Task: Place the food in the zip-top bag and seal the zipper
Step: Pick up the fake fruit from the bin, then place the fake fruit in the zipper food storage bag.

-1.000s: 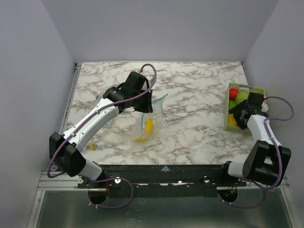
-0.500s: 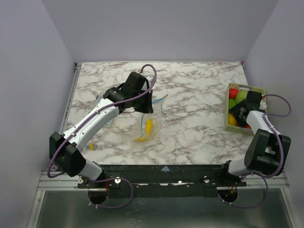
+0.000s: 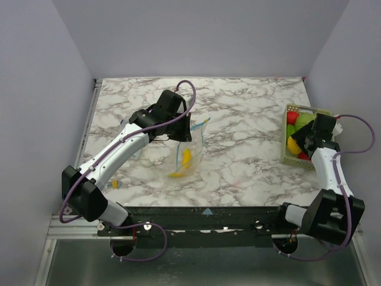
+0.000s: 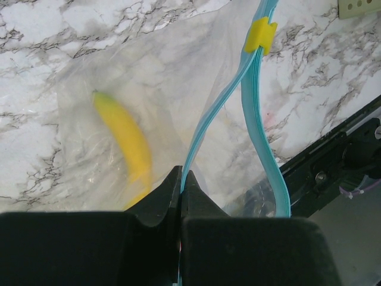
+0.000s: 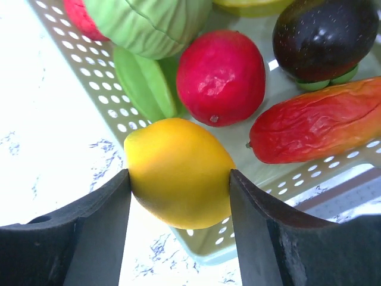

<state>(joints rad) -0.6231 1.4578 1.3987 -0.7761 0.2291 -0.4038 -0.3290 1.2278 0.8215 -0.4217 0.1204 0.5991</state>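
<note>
My left gripper (image 4: 180,179) is shut on the teal-blue zipper (image 4: 205,116) and holds one lip of the clear zip-top bag (image 3: 189,152) up, so the mouth gapes. A yellow slider (image 4: 260,34) sits on the strip. A yellow toy banana (image 4: 126,140) lies inside the bag; it also shows in the top view (image 3: 186,158). My right gripper (image 5: 180,179) is shut on a yellow toy lemon (image 5: 178,171) and holds it above the near corner of the mesh basket (image 3: 284,156). The lemon also shows in the top view (image 3: 293,143).
The basket (image 5: 89,77) holds a red round fruit (image 5: 220,76), a green ribbed vegetable (image 5: 146,24), a green pod (image 5: 140,83), a dark aubergine (image 5: 324,39) and a long red piece (image 5: 315,128). A small object (image 3: 116,185) lies near the table's front left.
My right gripper has closed on the yellow lemon and lifted it from the basket. The left arm and bag have not moved.
</note>
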